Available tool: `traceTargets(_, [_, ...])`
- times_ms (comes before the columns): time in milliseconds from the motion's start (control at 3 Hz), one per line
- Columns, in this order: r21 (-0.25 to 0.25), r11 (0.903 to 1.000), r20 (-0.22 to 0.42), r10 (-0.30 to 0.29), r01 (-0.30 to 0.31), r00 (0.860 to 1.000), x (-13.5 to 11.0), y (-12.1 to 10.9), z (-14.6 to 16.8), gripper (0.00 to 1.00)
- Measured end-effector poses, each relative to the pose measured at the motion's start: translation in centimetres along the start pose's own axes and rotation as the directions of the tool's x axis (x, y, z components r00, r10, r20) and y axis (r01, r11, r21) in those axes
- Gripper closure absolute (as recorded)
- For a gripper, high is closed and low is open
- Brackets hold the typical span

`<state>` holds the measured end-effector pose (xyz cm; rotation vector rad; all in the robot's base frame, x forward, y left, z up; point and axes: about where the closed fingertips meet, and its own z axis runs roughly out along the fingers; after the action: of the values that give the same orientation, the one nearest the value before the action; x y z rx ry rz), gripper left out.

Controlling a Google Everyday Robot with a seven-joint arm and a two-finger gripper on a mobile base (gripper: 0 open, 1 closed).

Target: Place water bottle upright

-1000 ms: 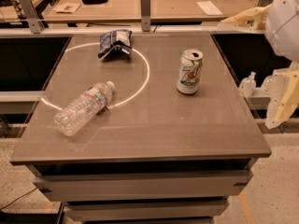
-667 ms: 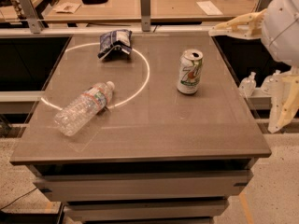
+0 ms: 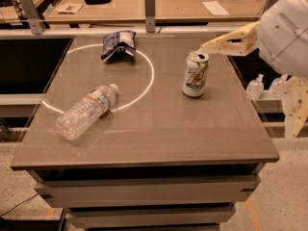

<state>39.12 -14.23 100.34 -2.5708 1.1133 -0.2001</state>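
Brown tabletop with a white ring; gripper over the right edge, spread wide, empty — water bottle on its side, front left; 7UP can upright beside one fingertip; crumpled snack bag at back

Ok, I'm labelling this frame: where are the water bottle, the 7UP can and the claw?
water bottle (image 3: 86,112), camera view, middle of its ribbed body.
7UP can (image 3: 195,76), camera view, its printed side.
claw (image 3: 206,46), camera view, its tip end, by the can's top.
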Motion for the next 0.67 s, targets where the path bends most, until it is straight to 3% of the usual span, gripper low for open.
traceTargets(333, [-0.006,0.9972,-0.016,-0.075,0.075,0.997,-0.51,-0.48,-0.41,0.00])
traceTargets(667, [-0.006,0.9972,-0.016,-0.075,0.075,0.997,-0.52,-0.48,-0.42,0.00])
